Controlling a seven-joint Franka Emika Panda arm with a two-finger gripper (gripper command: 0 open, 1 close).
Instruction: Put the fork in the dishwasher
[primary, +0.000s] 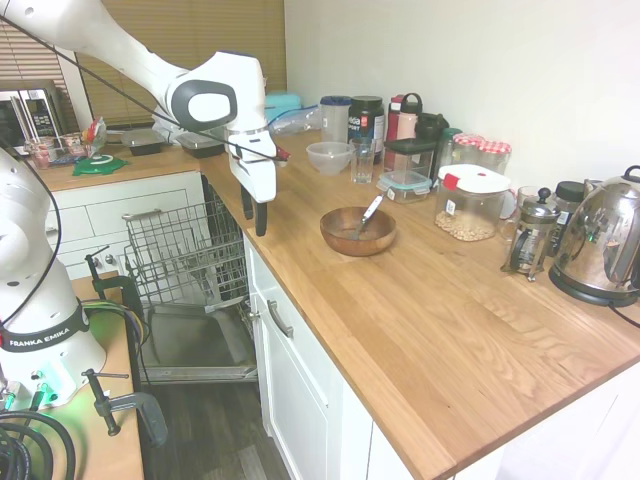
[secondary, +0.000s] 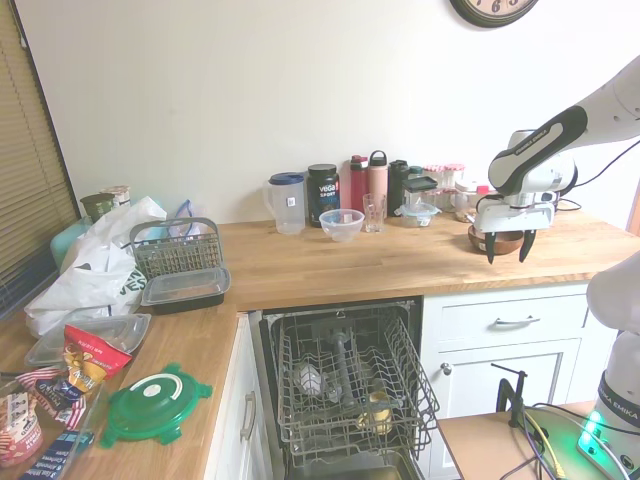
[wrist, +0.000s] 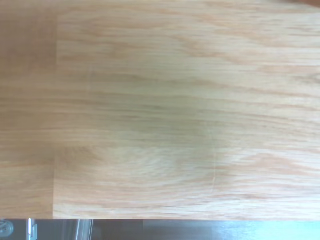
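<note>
**Fork waits in the bowl while the arm hangs over bare counter**

The long oak-coloured wooden countertop (primary: 430, 300) carries everything; below its corner the built-in dishwasher (secondary: 345, 385) stands with its door dropped and its grey wire rack pulled out, probably so cutlery can go straight in; the white Franka arm (primary: 150, 70) reaches across from the rack side, and its black two-finger gripper (secondary: 508, 246) hangs above plain wood near the counter's front edge, jaws spread apart and holding nothing; the round brown wooden bowl (primary: 358, 231) sits just beyond it; the slim silvery metal fork (primary: 369, 212) leans inside that bowl, handle angled up over the rim, which should offer the fingers a clear place to pinch; the wrist view shows mostly wood grain.
</note>
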